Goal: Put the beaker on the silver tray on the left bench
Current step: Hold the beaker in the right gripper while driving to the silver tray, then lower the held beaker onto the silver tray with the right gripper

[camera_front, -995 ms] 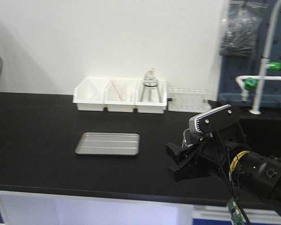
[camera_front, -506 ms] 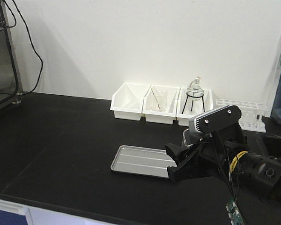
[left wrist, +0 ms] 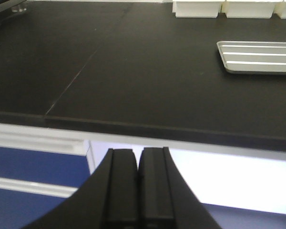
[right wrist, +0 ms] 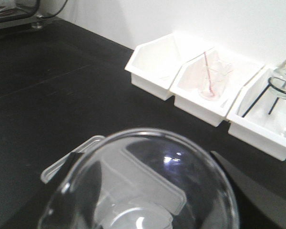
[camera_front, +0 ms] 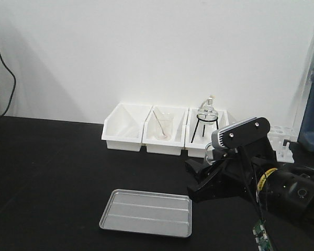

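The beaker (right wrist: 148, 186) is clear glass, and its round rim fills the lower half of the right wrist view. My right gripper (right wrist: 150, 191) is shut on it, with a dark finger on each side. In the front view this gripper (camera_front: 199, 182) hangs over the bench (camera_front: 52, 172), just right of the silver tray (camera_front: 146, 213). The tray lies flat on the black worktop. It also shows through and beside the beaker (right wrist: 62, 168). My left gripper (left wrist: 138, 155) is shut and empty, in front of the bench's front edge (left wrist: 133, 125). The tray (left wrist: 257, 57) is far to its right.
Three white bins (camera_front: 162, 135) stand at the back against the wall. The middle one holds a larger beaker with a pinkish stirrer (right wrist: 210, 81). The right one holds a round flask on a black tripod (camera_front: 205, 117). A test tube rack (camera_front: 282, 140) stands further right.
The front view has swung and moved closer. The sink and tap left the frame, and the bins and tray sit nearer and lower. The right arm keeps its pose, holding the beaker.
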